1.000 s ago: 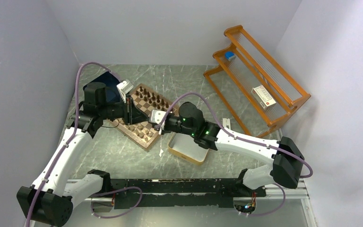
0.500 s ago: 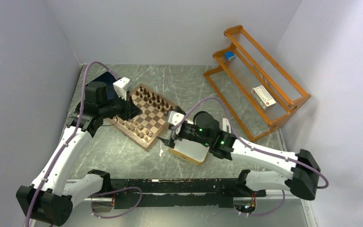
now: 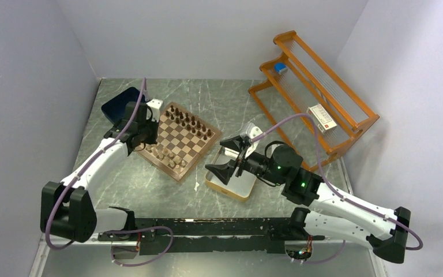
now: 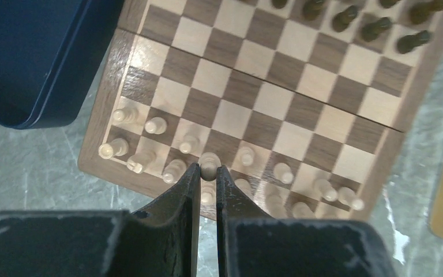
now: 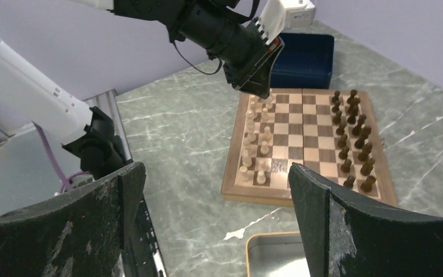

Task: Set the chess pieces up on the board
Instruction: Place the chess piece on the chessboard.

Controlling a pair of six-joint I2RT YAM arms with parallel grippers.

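Left claw [image 4: 208,169], clamped on a pale pawn [image 4: 210,161] at lower centre, should seat it upright mid-square on the chessboard [image 4: 277,98]; right claw [image 5: 216,167] gapes apart.

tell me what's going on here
Two robot arms are setting chess pieces on the board. The left gripper is shut on a pale piece over the near rows, among the other pale pieces. The right gripper hangs open and empty by the tin. The dark pieces line the far side.
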